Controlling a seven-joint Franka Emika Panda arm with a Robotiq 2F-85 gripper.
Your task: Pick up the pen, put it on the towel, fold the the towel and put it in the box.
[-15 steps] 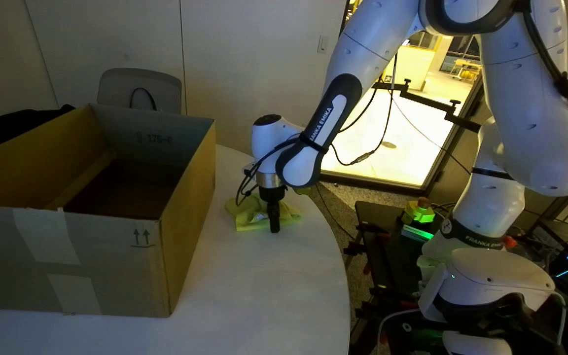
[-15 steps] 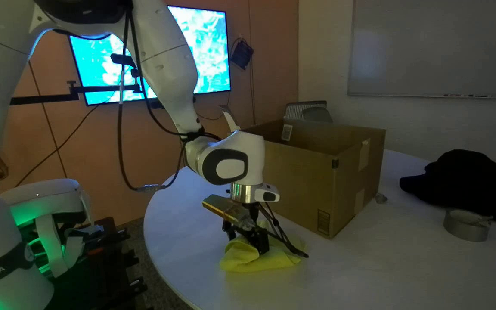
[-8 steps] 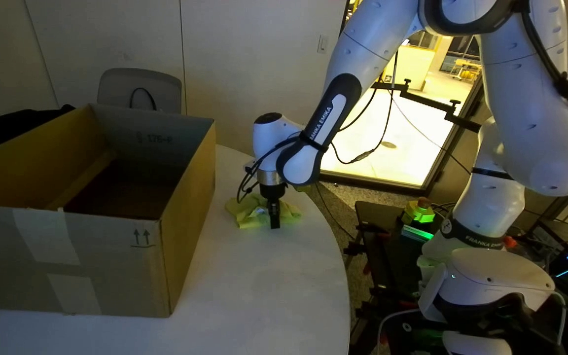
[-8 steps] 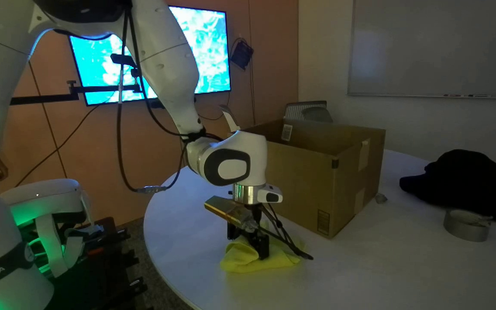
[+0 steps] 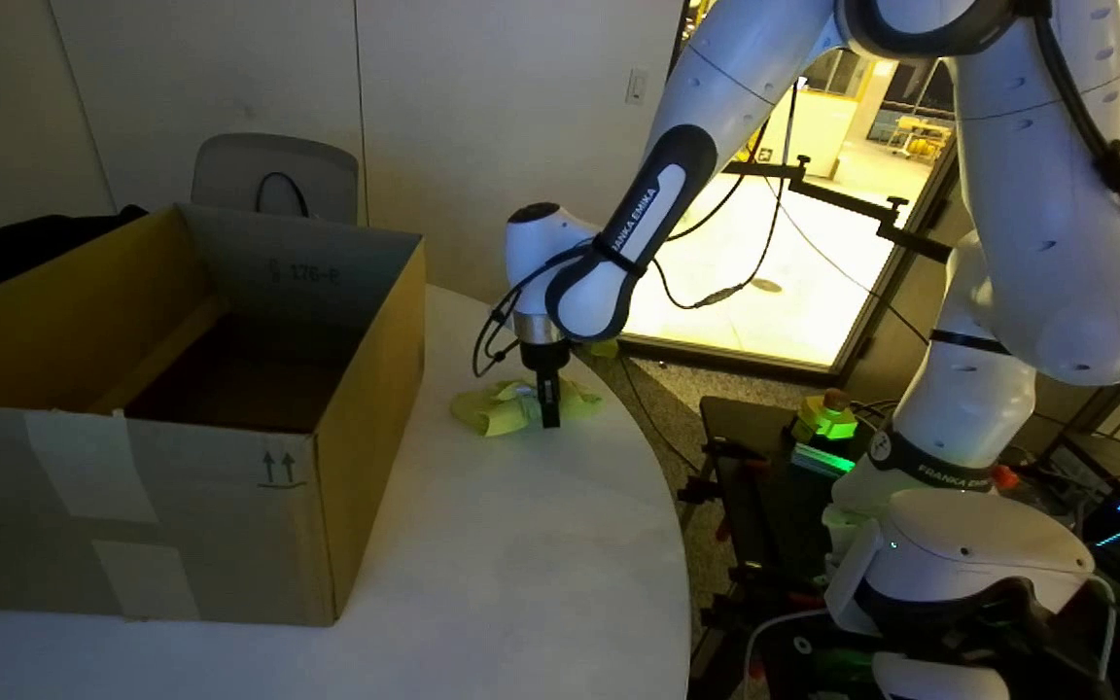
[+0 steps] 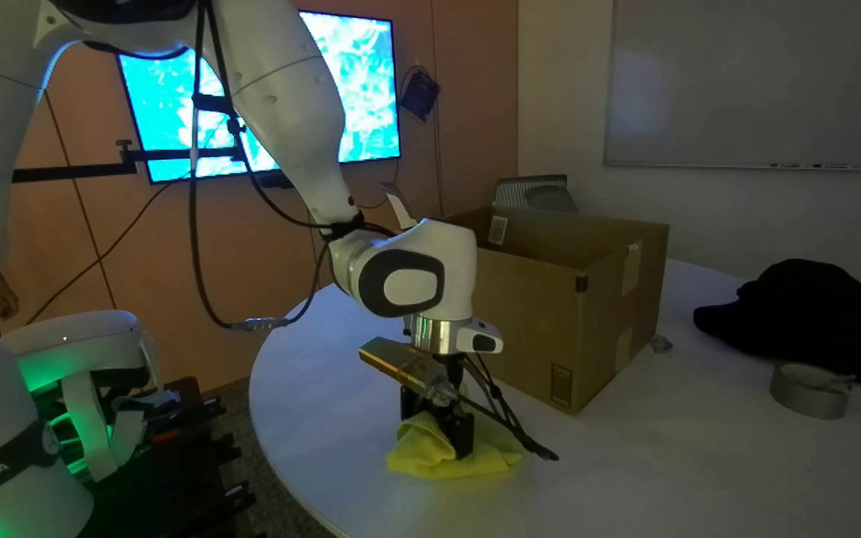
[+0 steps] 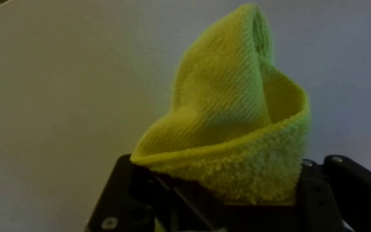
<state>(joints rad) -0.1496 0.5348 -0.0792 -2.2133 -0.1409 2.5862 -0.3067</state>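
The yellow-green towel (image 5: 494, 408) lies bunched on the white table, next to the brown cardboard box (image 5: 366, 457). My gripper (image 5: 550, 422) points straight down at the towel, its jaws drawn together on a gathered fold. In the wrist view, the towel (image 7: 221, 96) rises in a folded peak and covers the fingertips. An exterior view also has the towel (image 6: 430, 448) crumpled around the dark fingers (image 6: 462, 437). Standing upright and open at the top, the box (image 6: 528, 321) shows bare inner walls. The pen is hidden from all views.
A grey chair (image 5: 273, 175) stands behind the box. Black cloth (image 6: 812, 321) and a grey tape roll (image 6: 809, 392) lie on the table beyond the box. The table's rounded edge (image 5: 682, 525) runs close to the towel on the robot's side.
The jaws have come together on the towel. Gripper and towel have shifted slightly together, away from the camera in an exterior view, and the towel looks more gathered.
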